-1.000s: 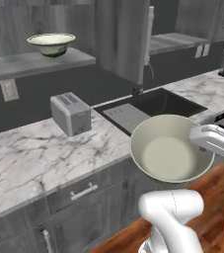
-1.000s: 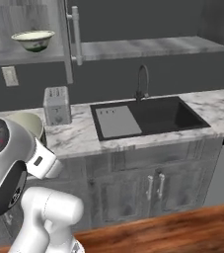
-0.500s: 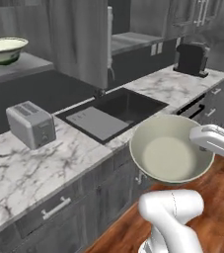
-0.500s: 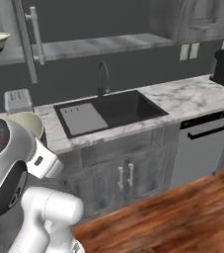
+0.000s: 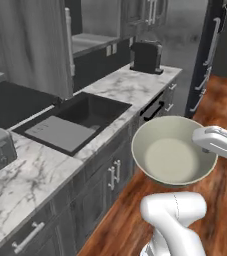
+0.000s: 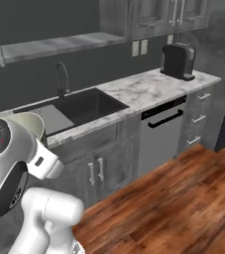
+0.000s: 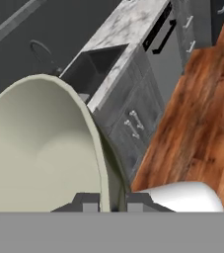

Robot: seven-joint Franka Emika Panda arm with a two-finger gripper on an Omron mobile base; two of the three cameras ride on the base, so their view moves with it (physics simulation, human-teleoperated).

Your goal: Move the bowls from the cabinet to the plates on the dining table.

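Marble counter [image 5: 30, 172] ran across from nine o'clock, its dark sink [image 5: 80, 117] near ten and a black coffee machine at about one. At three o'clock the gripper [image 7: 107, 201] was pinched on the rim of a cream bowl [image 5: 172, 152], held clear of the counter above the wood floor [image 6: 183, 193]. Carrying seemed the step in hand; next, finding the dining table and its plates.

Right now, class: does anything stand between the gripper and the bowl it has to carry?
Nothing does. The gripper is already shut on the bowl, its fingertips pinching the rim. The plates and dining table are not in these views, so the path to them cannot be judged.
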